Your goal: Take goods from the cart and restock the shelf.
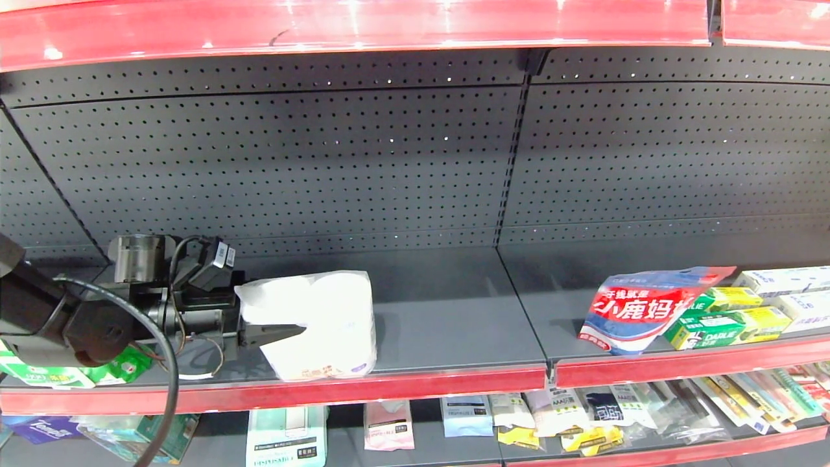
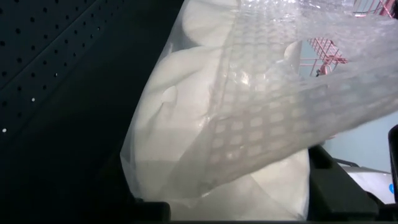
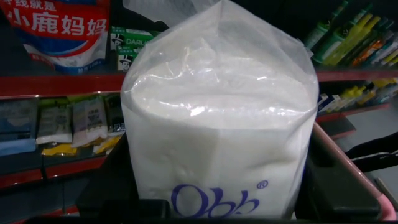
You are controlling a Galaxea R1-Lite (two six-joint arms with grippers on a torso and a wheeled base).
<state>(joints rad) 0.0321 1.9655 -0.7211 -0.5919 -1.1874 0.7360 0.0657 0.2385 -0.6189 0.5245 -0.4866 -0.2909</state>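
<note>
Both my grippers are clamped on paper-roll packs.
Left gripper [image 1: 295,331] pinches a white roll pack [image 1: 324,311] on the shelf [image 1: 454,324], lower left of frame; right gripper [image 3: 217,208] grips a second pack [image 3: 217,124].

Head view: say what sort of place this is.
Probably a shop aisle: a pegboard-backed shelf with red front rails, toothpaste boxes on display, small packets on the tier below, and a tissue pack in the left gripper.

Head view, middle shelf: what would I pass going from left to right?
Green packs → white paper-roll pack → red-and-blue pouch → green-and-yellow boxes → white boxes.
</note>
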